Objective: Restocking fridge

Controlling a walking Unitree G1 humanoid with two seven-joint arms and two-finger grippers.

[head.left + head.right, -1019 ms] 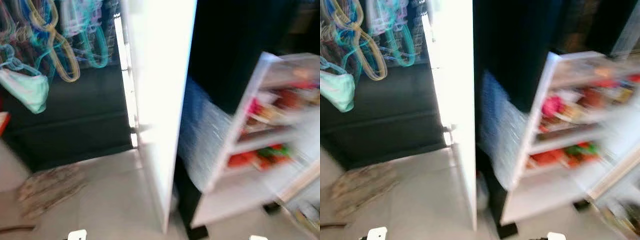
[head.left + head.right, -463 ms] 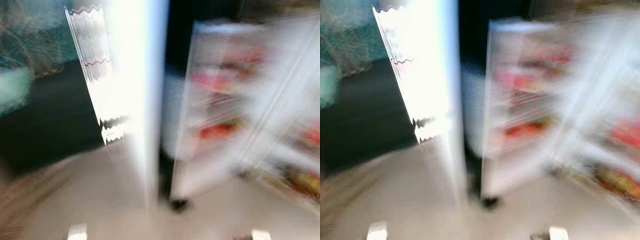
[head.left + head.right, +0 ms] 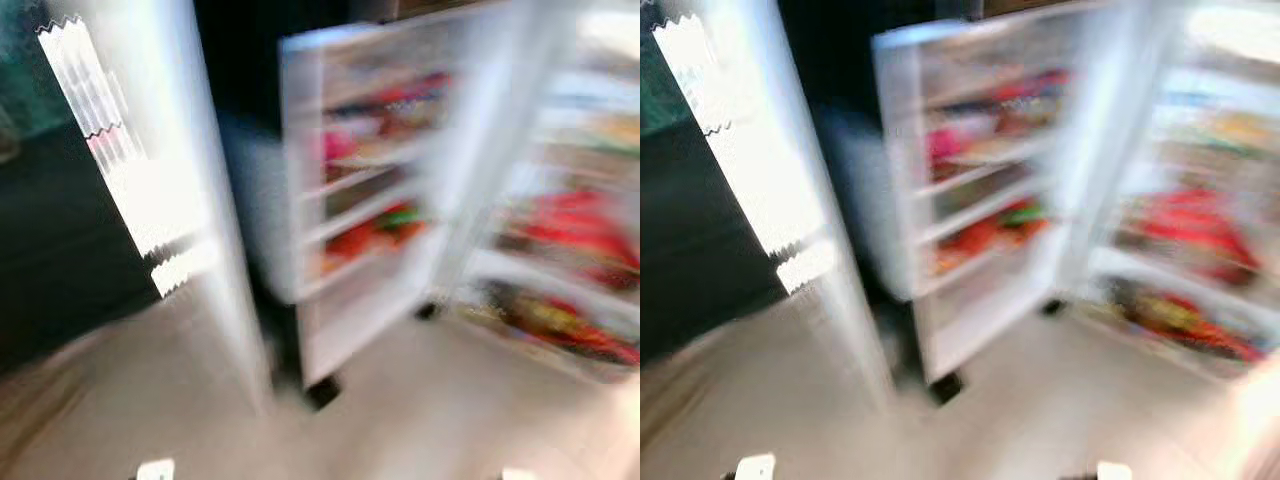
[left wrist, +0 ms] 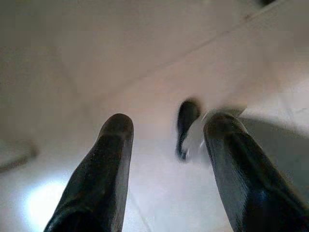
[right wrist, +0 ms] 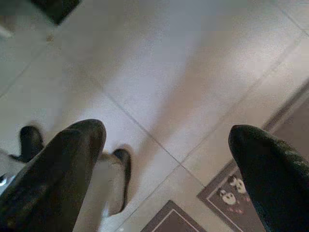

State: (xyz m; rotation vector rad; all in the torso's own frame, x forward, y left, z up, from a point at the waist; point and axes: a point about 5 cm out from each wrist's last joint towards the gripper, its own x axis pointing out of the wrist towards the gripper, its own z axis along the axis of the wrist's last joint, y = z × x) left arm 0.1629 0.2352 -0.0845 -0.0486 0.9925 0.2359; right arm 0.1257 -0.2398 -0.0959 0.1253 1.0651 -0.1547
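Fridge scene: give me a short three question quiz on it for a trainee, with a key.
1. True or false: the fridge door stands open.
2. The left end effector hangs over: A) shelf B) floor C) table.
3. Fill in: the right end effector holds ____.

Key: 1 true; 2 B; 3 nothing, its fingers are spread apart over the tiles.

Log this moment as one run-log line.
phase: approaching fridge, view blurred | fridge door: open, shelves stocked | left hand: open, empty, over floor | right hand: open, empty, over floor
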